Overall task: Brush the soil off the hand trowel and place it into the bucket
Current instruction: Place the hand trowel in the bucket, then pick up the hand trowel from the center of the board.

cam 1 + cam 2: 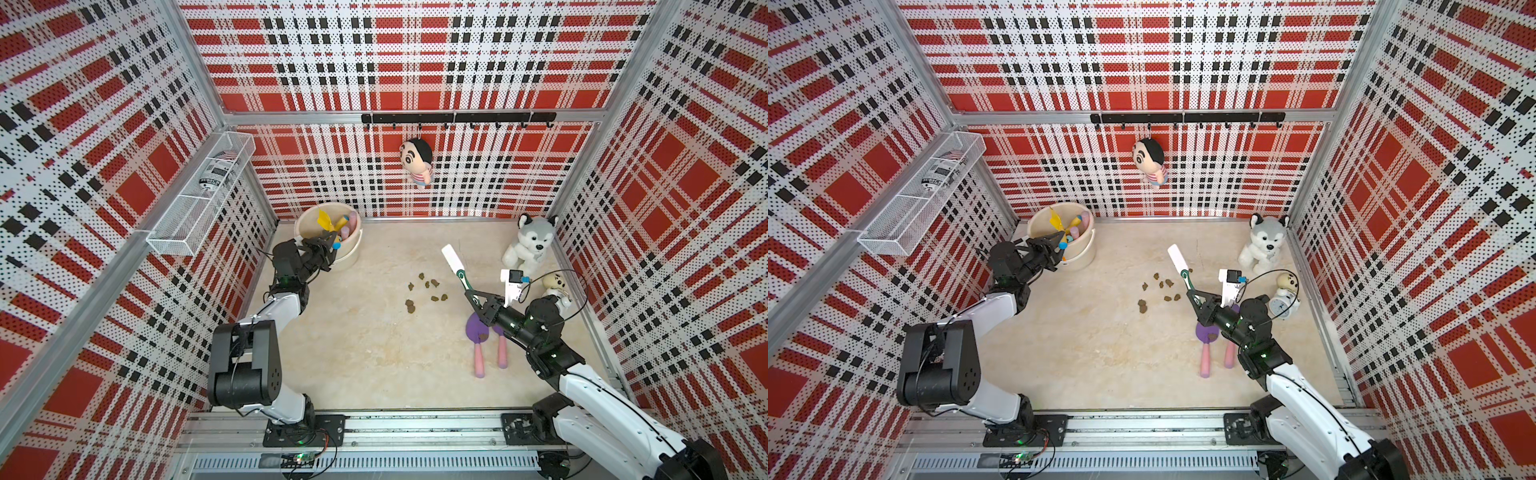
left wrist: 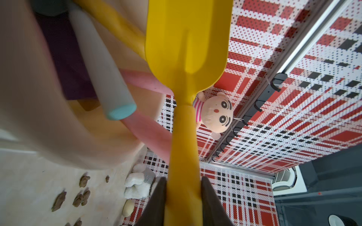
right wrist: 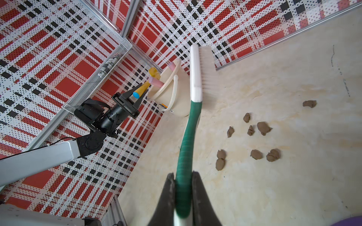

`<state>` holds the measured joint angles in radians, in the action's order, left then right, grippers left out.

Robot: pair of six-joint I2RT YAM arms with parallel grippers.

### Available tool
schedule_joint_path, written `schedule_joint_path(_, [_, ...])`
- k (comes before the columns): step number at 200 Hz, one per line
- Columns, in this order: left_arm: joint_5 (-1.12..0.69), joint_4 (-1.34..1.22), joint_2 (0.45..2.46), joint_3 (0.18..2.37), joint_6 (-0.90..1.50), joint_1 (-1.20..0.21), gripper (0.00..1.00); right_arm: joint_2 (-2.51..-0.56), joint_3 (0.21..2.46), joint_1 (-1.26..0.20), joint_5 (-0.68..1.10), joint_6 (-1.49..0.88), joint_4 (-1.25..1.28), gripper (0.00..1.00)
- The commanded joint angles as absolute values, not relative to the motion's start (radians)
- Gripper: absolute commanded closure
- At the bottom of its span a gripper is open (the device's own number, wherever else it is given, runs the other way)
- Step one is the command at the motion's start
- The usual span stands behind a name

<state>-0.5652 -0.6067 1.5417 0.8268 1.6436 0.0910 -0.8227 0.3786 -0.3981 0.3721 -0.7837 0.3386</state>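
Note:
My left gripper (image 1: 332,242) (image 2: 183,180) is shut on the handle of a yellow hand trowel (image 2: 186,43), at the near rim of the cream bucket (image 1: 350,257) (image 1: 1084,258). The blade (image 1: 324,219) is inside the bucket among other pink and pale handles. At the right, my right gripper (image 1: 471,293) (image 3: 183,176) is shut on the green handle of a white-headed brush (image 1: 451,257) (image 3: 196,74), held above the floor. Lumps of soil (image 1: 428,286) (image 3: 262,128) lie scattered mid-floor. A purple trowel (image 1: 477,328) with a pink handle lies by the right arm, a soil lump on its blade.
A second pink handle (image 1: 503,353) lies beside the purple trowel, its blade under the right arm. A husky plush (image 1: 530,243) sits at the back right, with a small doll and clock (image 1: 555,286) nearby. A doll (image 1: 417,162) hangs from the hook rail. A wire basket (image 1: 199,195) juts from the left wall.

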Motion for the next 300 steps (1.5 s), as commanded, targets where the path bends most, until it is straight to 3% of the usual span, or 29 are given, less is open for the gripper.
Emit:
schedule_joint_path(1, [-0.577, -0.545, 1.541, 0.860, 1.590, 0.108, 0.87, -0.810, 0.388, -0.396, 0.366, -0.779, 0.343, 1.00])
schedule_joint_path(39, [-0.586, -0.532, 1.555, 0.877, 1.578, 0.122, 0.37, -0.806, 0.390, -0.397, 0.368, -0.785, 0.342, 1.00])
schedule_joint_path(51, [-0.600, -0.532, 1.562, 0.892, 1.567, 0.122, 0.26, -0.805, 0.390, -0.397, 0.367, -0.784, 0.344, 1.00])
schedule_joint_path(66, [-0.603, -0.532, 1.554, 0.903, 1.547, 0.121, 0.19, -0.807, 0.391, -0.396, 0.367, -0.785, 0.346, 1.00])
schedule_joint_path(82, [-0.590, -0.512, 1.531, 0.912, 1.509, 0.121, 0.01, -0.809, 0.394, -0.397, 0.368, -0.782, 0.343, 1.00])
schedule_joint_path(145, [-0.297, -0.035, 1.334, 1.068, 0.995, 0.017, 0.01, -0.812, 0.407, -0.397, 0.353, -0.778, 0.332, 1.00])
schedule_joint_path(183, [-0.038, 0.136, 1.228, 1.091, 0.838, -0.236, 0.04, -0.814, 0.424, -0.396, 0.298, -0.749, 0.282, 1.00])
schedule_joint_path(207, [0.126, 0.159, 1.207, 1.050, 0.859, -0.514, 0.04, -0.837, 0.472, -0.394, 0.193, -0.736, 0.170, 1.00])
schedule_joint_path(243, [0.302, 0.123, 1.322, 1.019, 0.943, -0.898, 0.05, -0.875, 0.549, -0.376, 0.014, -0.742, -0.010, 1.00])
schedule_joint_path(300, [0.298, 0.237, 1.697, 1.251, 0.929, -1.221, 0.05, -0.808, 0.535, -0.246, -0.017, -0.788, -0.099, 1.00])
